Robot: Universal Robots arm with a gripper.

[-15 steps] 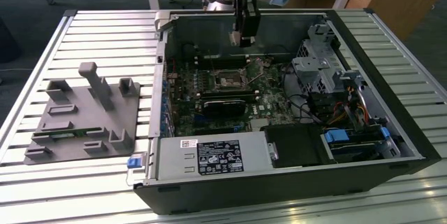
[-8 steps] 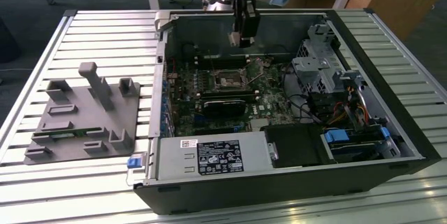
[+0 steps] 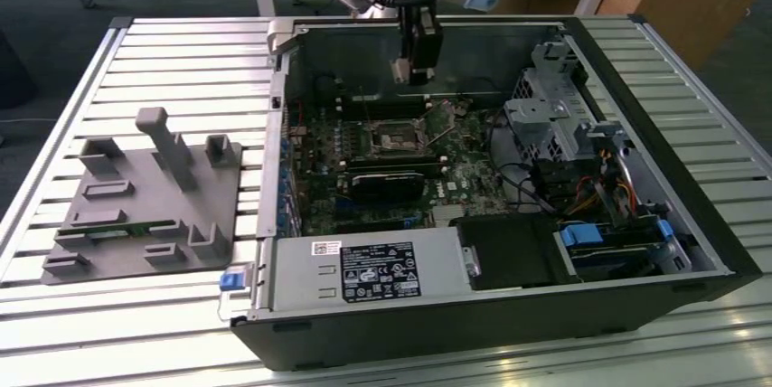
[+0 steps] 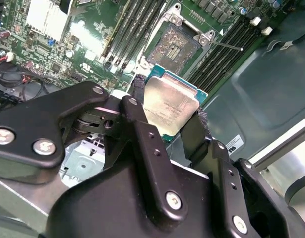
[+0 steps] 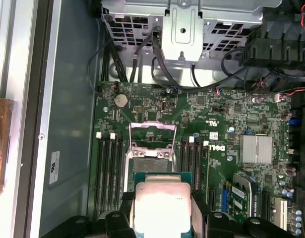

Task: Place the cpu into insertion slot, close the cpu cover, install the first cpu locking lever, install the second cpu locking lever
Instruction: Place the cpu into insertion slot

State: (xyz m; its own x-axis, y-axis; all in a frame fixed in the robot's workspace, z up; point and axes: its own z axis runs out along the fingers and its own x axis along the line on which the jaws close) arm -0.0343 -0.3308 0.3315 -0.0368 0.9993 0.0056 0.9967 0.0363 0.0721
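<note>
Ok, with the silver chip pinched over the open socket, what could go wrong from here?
The black gripper holds the flat silver-grey square cpu by two edges only; it might slip or tilt onto the square black insertion slot. Coming down, it could catch the open silver metal cpu cover beside the slot.

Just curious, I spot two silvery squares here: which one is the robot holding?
The flat square silver-topped cpu, pinched in the black gripper. The other, a ribbed silver heatsink, sits fixed on the green circuit board.
</note>
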